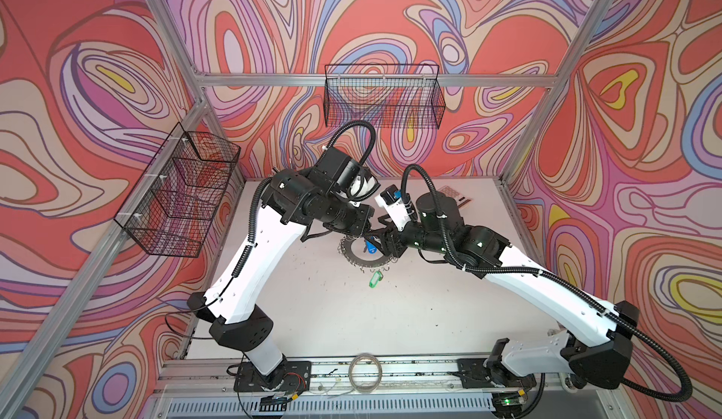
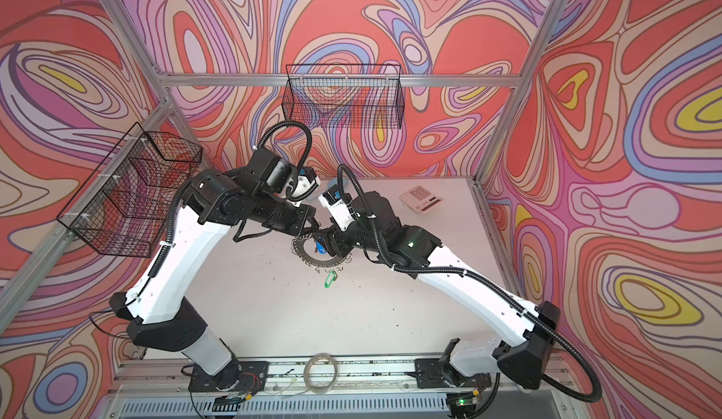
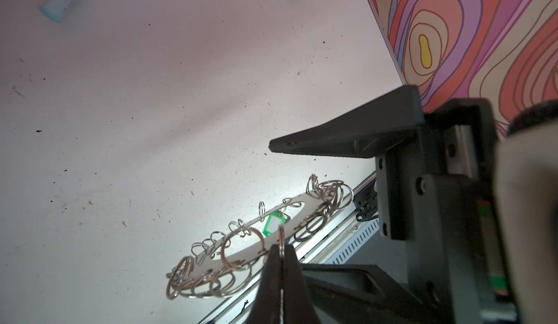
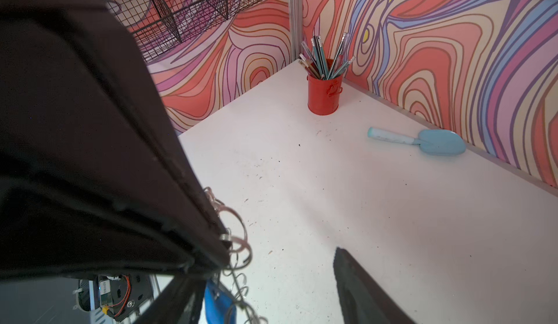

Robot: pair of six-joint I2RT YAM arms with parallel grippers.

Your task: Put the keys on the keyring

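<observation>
The keyring (image 1: 359, 257) (image 2: 312, 257), a flat grey disc fringed with small wire rings, hangs tilted above mid-table in both top views. My left gripper (image 3: 281, 247) (image 1: 361, 236) is shut on one small ring at the keyring's (image 3: 241, 254) far rim. A blue-tagged key (image 1: 370, 246) (image 4: 217, 304) hangs over the disc's hole, beside one finger of my right gripper (image 4: 268, 277) (image 1: 385, 242), whose jaws stand wide apart. The green-tagged key (image 1: 375, 279) (image 3: 273, 223) hangs from the near rim. Whether the blue-tagged key is threaded on a ring I cannot tell.
A pink calculator (image 1: 455, 195) lies at the back right. A light-blue scoop (image 4: 422, 143) lies along the back wall, and a red pen cup (image 4: 324, 94) stands in the corner. Wire baskets (image 1: 183, 194) (image 1: 385, 97) hang on the walls. A thin plain hoop (image 1: 365, 372) rests on the front rail.
</observation>
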